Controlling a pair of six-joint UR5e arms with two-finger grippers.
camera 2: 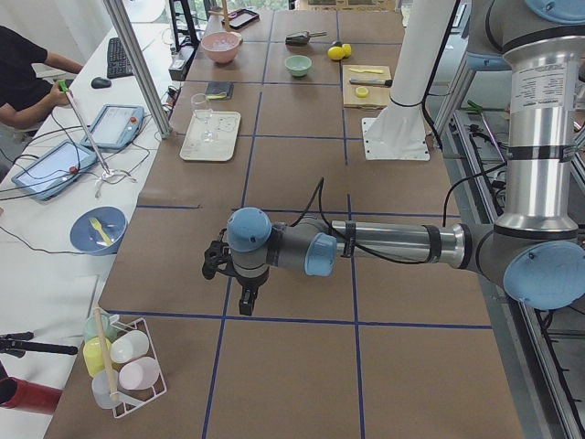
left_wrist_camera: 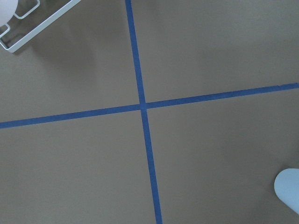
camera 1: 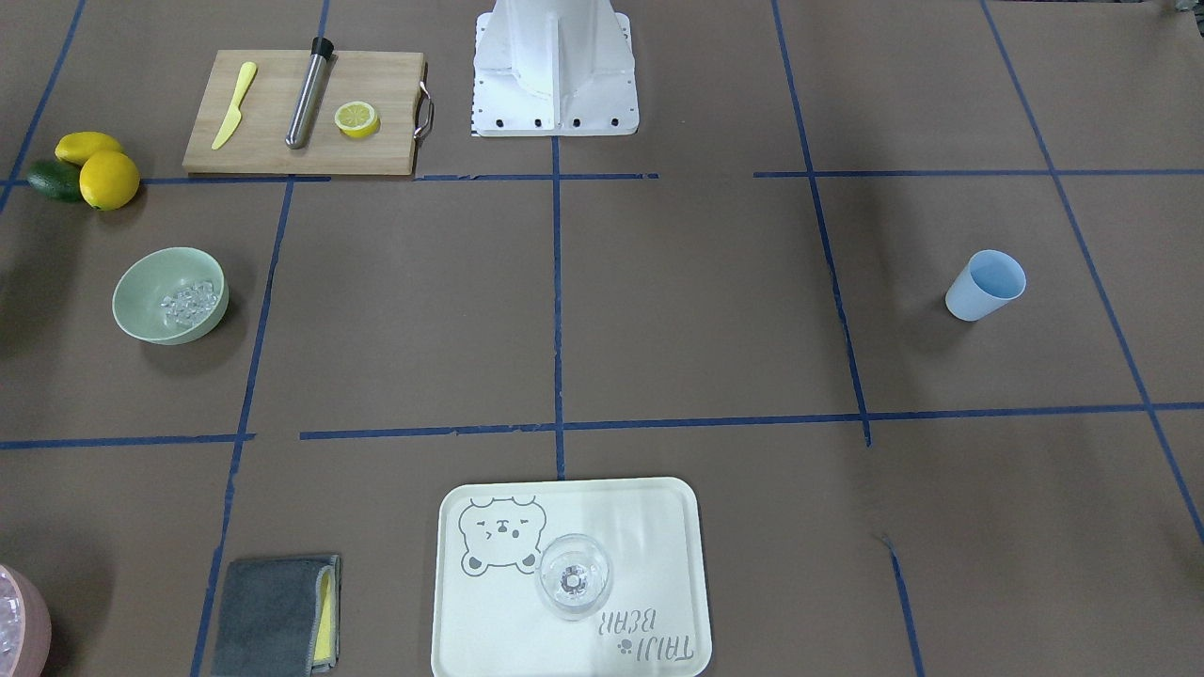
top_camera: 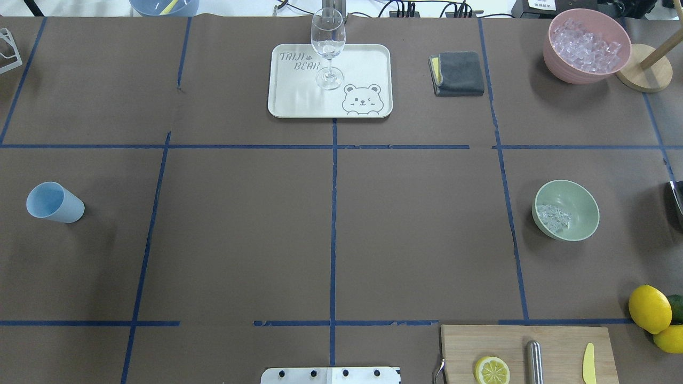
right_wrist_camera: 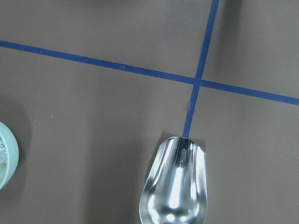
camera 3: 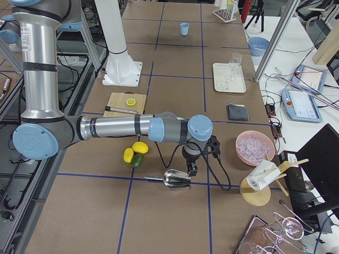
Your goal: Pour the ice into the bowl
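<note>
In the front-facing view, the bowl (camera 1: 150, 282) is sitting upright, and the ice (camera 1: 191, 301) is lying inside it in a small heap. A pink container (camera 1: 23, 625), nearer the camera than the bowl, is being cut off by the corner. A light blue cup (camera 1: 985, 285) is standing upright far across the table from the bowl.

In the overhead view, the ice (top_camera: 553, 217) is resting in the side of the bowl (top_camera: 579, 205) that faces the cup. To the right of the bowl, a metal scoop (top_camera: 677, 194) is peeking in, mostly cut off by the edge.

In the left side view, the bowl (camera 2: 298, 65) is looking tiny at the far end. The left gripper (camera 2: 245, 302) is hanging over bare table, well apart from the bowl. I cannot tell how wide its jaws are standing, but they are not holding anything.

In the right side view, the right gripper (camera 3: 190, 169) is pointing down well above the metal scoop. It is not touching it, but I cannot tell how wide its jaws are.

In the left wrist view, a curved bit of the cup (left_wrist_camera: 287, 191) is showing.

In the right wrist view, a thin slice of the bowl (right_wrist_camera: 7, 161) is showing beside the scoop (right_wrist_camera: 175, 186), whose handle end is being cut off.
</note>
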